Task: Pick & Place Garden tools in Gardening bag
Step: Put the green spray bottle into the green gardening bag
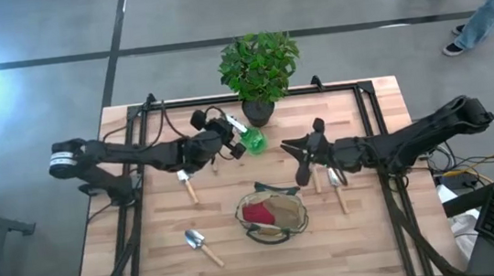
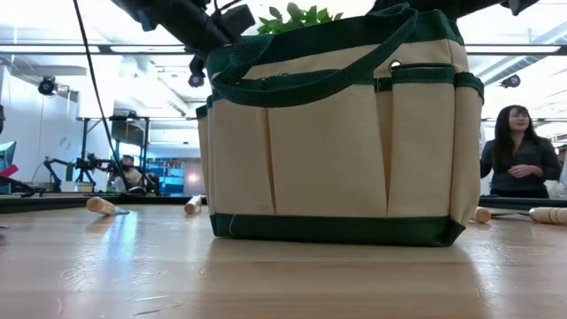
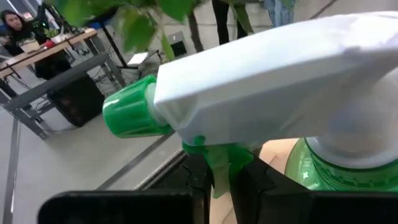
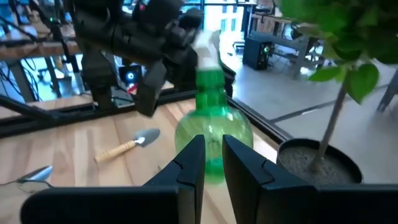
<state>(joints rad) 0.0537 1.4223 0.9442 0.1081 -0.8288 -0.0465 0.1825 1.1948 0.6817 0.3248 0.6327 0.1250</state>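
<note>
Gripping the green spray bottle (image 1: 250, 139) by its white trigger head, the left gripper (image 1: 230, 127) sat at about 11 o'clock from the gardening bag (image 1: 273, 214), just in front of the potted plant (image 1: 258, 71). In the left wrist view the fingers (image 3: 199, 171) were pinched onto the green trigger under the white head (image 3: 280, 81), nearly together. In the right wrist view the bottle (image 4: 213, 130) hung upright above the table (image 1: 369, 245), close beside the dark pot (image 4: 318, 165). The right gripper (image 1: 296, 152) was at roughly 1 o'clock from the bag, pointing toward the bottle, well short of it, fingers (image 4: 189, 163) close together with only a narrow gap and nothing between them. The bag sat near the table's front centre, at 6 o'clock from the plant, a red piece (image 1: 257, 213) showing inside it. In the low view the bag (image 2: 337, 133) stood upright on the wood, tan panels, dark green rim and loop handles. One trowel (image 1: 202, 246) lay at 9 o'clock from the bag, near the front edge. Another wooden-handled tool (image 1: 189, 189) lay under the left arm, at about 10 o'clock from the bag. A third trowel (image 1: 337, 189) lay at 3 o'clock from the bag, beneath the right arm. None of the three touched the bag. A person (image 2: 516, 152) stood in the room beyond the table, on the low view's right side.
</note>
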